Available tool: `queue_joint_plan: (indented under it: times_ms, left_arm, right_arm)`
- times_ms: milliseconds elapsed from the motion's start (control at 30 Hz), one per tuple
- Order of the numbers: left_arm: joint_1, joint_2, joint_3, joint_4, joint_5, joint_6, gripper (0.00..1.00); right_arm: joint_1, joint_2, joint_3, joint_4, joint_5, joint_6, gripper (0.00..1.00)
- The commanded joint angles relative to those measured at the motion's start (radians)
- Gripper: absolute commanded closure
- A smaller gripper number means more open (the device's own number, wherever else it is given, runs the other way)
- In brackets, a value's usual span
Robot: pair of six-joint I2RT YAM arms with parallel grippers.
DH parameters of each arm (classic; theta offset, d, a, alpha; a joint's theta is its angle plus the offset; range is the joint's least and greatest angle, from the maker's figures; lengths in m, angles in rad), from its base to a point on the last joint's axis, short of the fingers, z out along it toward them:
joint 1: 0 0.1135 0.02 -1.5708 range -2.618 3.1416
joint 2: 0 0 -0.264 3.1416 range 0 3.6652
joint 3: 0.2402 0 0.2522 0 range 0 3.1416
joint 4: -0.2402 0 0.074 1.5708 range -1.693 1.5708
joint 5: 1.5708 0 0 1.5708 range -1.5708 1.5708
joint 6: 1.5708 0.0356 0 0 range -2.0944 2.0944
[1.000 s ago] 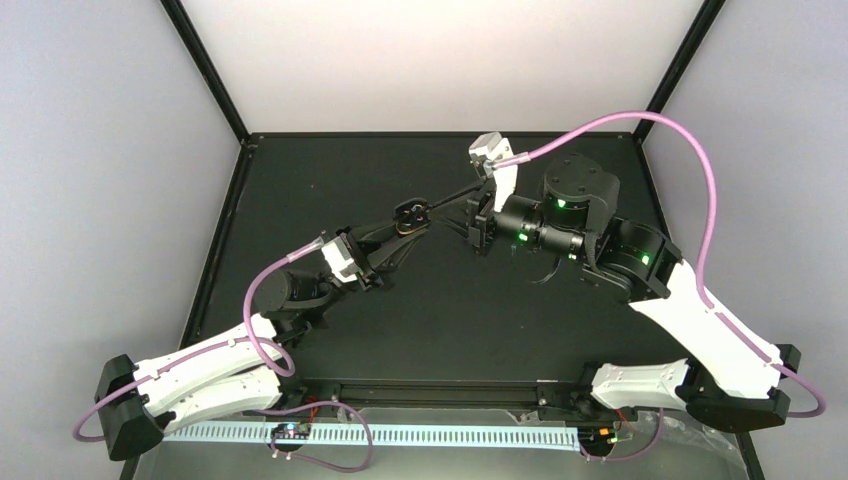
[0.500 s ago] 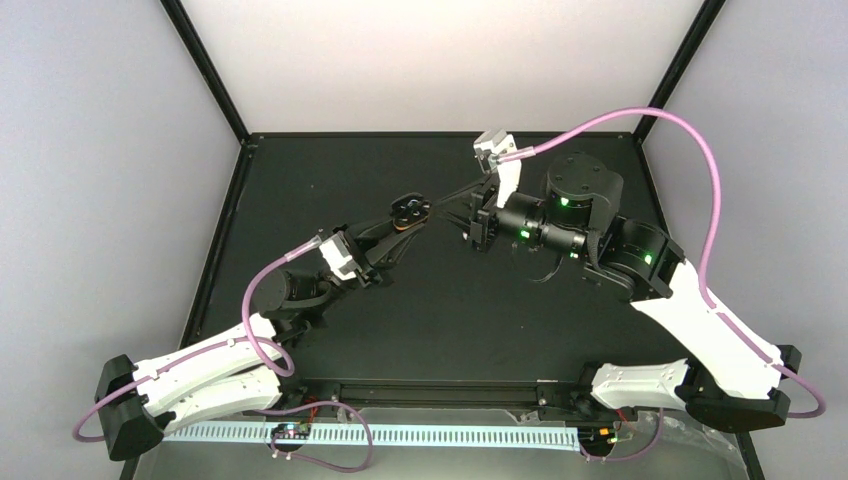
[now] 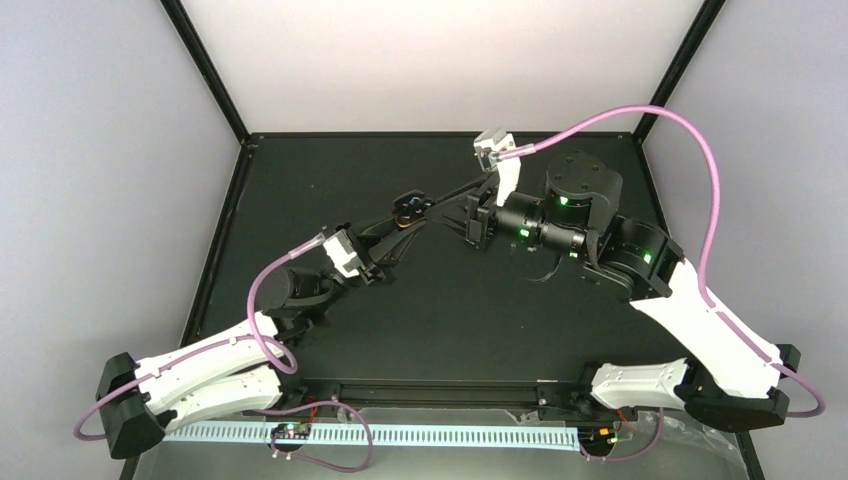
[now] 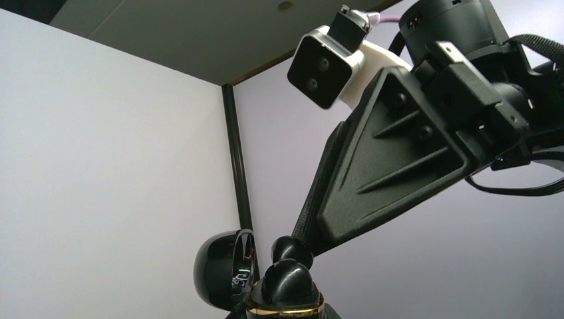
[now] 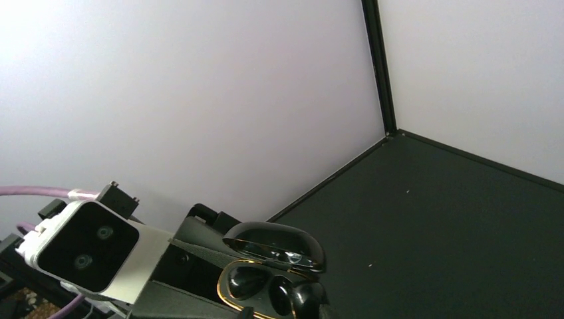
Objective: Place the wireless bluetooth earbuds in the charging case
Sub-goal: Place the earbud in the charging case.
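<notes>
Black table [image 3: 450,330], pale grey walls, both arms raised mid-field.

Left gripper [image 3: 398,222]: clamped on the charging case [image 3: 410,206] and holding it clear of the table, just beyond my own fingertips. The case here is glossy black with a gold rim. Its lid [image 5: 276,244] stands open, hinged back on the side away from my right fingers.

Right gripper [image 3: 436,206]: fingertips right at the case, coming in from the opposite side. Whether these jaws are parted or pinched I cannot tell; only one finger shows side-on from the left wrist.

Change over the last second: I have carried the case slightly up and away from my bases, and the right fingertips have followed, so the two hands meet as before.

One earbud [image 4: 286,284] sits in the base, directly under my right fingertip. It stands proud of the rim rather than flush. A second rounded black shape touches that fingertip just above; bud or finger pad, unclear.

Reading: insertion is under way and not finished. The seated bud likely needs a press down. The other socket's state is unconfirmed.
</notes>
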Motion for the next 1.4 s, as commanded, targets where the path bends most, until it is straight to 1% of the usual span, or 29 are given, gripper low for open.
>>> queue_joint_plan:
  times_ms: [0,67,167,300,467,667,900,967,1000,1100,1133,1233,1367]
  left_arm:
    - [-0.005,0.008,0.038,-0.029,0.014,0.004,0.98]
    - [-0.005,0.004,0.034,-0.028,0.022,-0.005,0.98]
    - [-0.005,-0.001,0.029,-0.024,0.045,-0.016,0.98]
    - [-0.005,-0.006,0.028,-0.022,0.071,-0.022,0.98]
    - [-0.005,-0.011,0.029,-0.026,0.074,-0.021,0.98]
    - [-0.005,-0.012,0.029,-0.027,0.067,-0.010,0.98]
    - [-0.005,-0.012,0.028,-0.041,0.041,0.007,0.98]
    - [-0.005,-0.012,0.028,-0.044,0.035,0.012,0.99]
    - [-0.005,-0.012,0.028,-0.046,0.032,0.013,0.98]
    - [-0.005,-0.012,0.026,-0.052,0.028,0.015,0.98]
    - [-0.006,-0.012,0.026,-0.053,0.027,0.015,0.98]
    - [-0.005,-0.010,0.026,-0.054,0.030,0.012,0.98]
    - [-0.005,-0.008,0.026,-0.052,0.030,0.008,0.99]
  right_arm:
    - [0.009,-0.016,0.022,-0.011,-0.022,-0.006,0.71]
    - [0.009,-0.021,0.028,-0.028,0.007,-0.024,0.66]
    - [0.009,-0.007,0.059,-0.072,0.040,-0.056,0.63]
    - [0.008,0.028,0.104,-0.125,0.051,-0.078,0.62]
    - [0.009,0.045,0.107,-0.140,0.036,-0.077,0.61]
    - [0.008,0.071,0.132,-0.167,0.014,-0.072,0.63]
    - [0.008,0.086,0.145,-0.182,0.015,-0.059,0.75]
    - [0.008,0.087,0.148,-0.184,0.021,-0.057,0.75]
    - [0.008,0.087,0.149,-0.186,0.025,-0.057,0.73]
    - [0.007,0.082,0.147,-0.187,0.044,-0.052,0.64]
    - [0.009,0.080,0.146,-0.186,0.050,-0.051,0.63]
    - [0.007,0.074,0.141,-0.181,0.058,-0.049,0.63]
    - [0.009,0.078,0.141,-0.185,0.051,-0.049,0.72]
